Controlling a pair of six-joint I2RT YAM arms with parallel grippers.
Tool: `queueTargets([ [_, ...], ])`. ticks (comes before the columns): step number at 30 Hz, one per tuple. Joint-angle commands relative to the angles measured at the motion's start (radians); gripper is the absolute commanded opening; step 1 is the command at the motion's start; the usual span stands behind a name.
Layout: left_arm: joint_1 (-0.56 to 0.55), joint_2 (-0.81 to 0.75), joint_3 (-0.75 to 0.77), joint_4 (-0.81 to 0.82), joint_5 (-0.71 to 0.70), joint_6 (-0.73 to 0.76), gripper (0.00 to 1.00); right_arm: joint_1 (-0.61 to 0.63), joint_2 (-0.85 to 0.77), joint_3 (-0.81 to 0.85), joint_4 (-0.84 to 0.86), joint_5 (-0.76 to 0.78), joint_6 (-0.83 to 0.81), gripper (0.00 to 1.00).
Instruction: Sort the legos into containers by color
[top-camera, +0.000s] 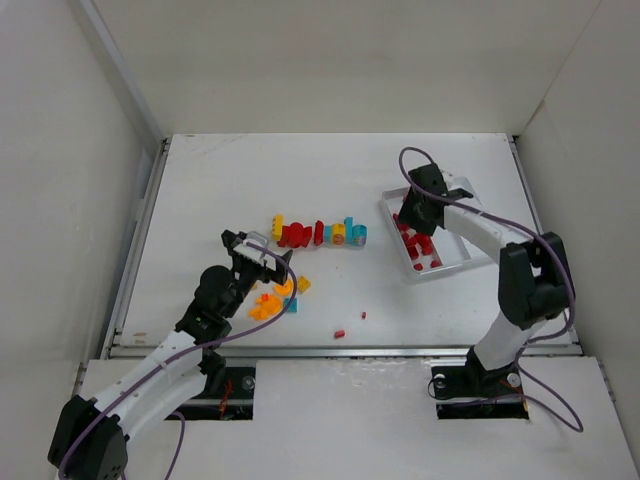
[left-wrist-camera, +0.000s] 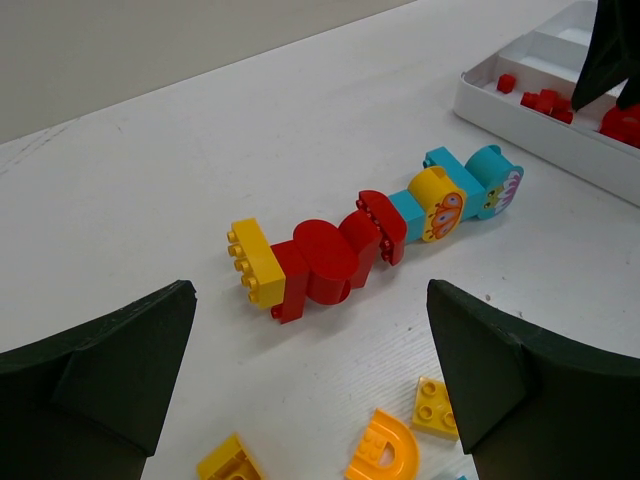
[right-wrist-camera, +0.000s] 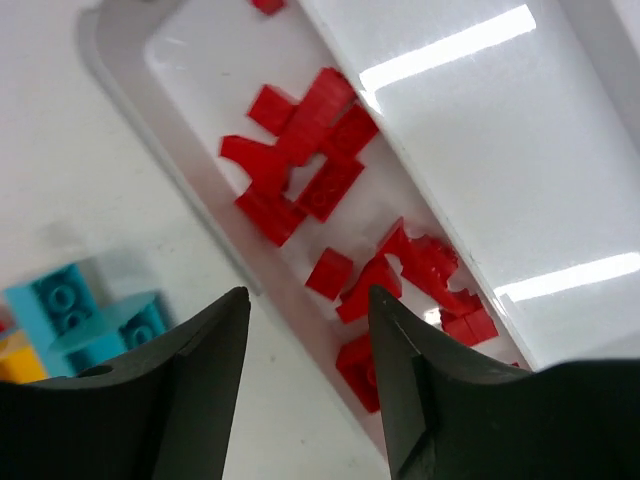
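A row of joined legos (top-camera: 318, 234) in yellow, red and cyan lies mid-table; it also shows in the left wrist view (left-wrist-camera: 370, 235). Loose orange and yellow legos (top-camera: 275, 297) lie near my left gripper (top-camera: 258, 258), which is open and empty just above them. The orange arch brick (left-wrist-camera: 382, 449) and a small yellow brick (left-wrist-camera: 436, 408) lie between its fingers in the left wrist view. The white tray (top-camera: 447, 268) holds several red legos (right-wrist-camera: 300, 160) in its left compartment. My right gripper (top-camera: 415, 208) is open and empty over that compartment's left wall.
Two tiny red legos (top-camera: 340, 332) lie near the table's front edge. White walls enclose the table on three sides. The tray's other compartments (right-wrist-camera: 470, 130) show bare white floor. Cyan bricks (right-wrist-camera: 75, 315) of the row's end lie left of the tray.
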Motion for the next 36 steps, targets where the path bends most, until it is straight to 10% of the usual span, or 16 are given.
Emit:
queueTargets([
  [1, 0.005, -0.017, -0.008, 0.063, 0.003, 0.002, 1.00, 0.047, -0.118, 0.005, 0.003, 0.012, -0.134, 0.57],
  [10, 0.005, -0.017, -0.008, 0.063, 0.012, 0.011, 1.00, 0.087, -0.135, -0.079, -0.029, -0.060, -0.343, 0.61],
  [22, 0.005, -0.017, -0.008, 0.063, 0.012, 0.011, 1.00, 0.105, -0.043, -0.122, -0.007, -0.097, -0.380, 0.33],
  [27, 0.005, -0.017, -0.008, 0.063, 0.022, 0.011, 1.00, 0.115, 0.006, -0.122, 0.023, -0.097, -0.312, 0.01],
  [36, 0.005, -0.017, -0.008, 0.063, 0.022, 0.011, 1.00, 0.145, 0.087, 0.014, -0.024, 0.005, -0.246, 0.00],
])
